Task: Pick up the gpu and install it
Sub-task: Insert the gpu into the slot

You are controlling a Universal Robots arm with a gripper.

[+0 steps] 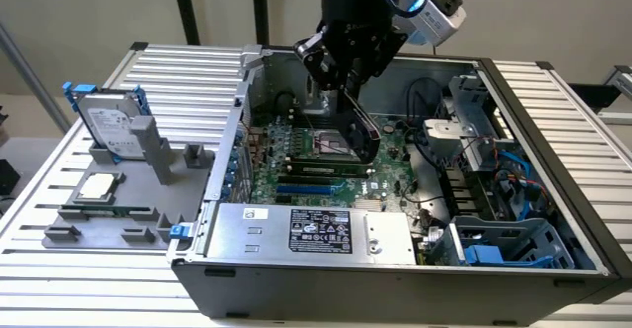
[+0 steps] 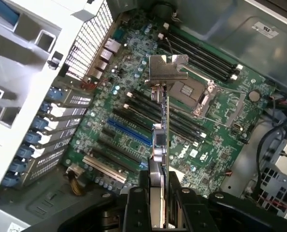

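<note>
One thin gpu (image 2: 161,140), stiff yet fragile I'd judge, hangs edge-clamped in the gripper (image 2: 159,195) over the motherboard (image 2: 216,145), upper middle of the exterior view.

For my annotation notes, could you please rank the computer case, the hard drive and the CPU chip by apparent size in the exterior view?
1. computer case
2. hard drive
3. CPU chip
None look alike.
</note>
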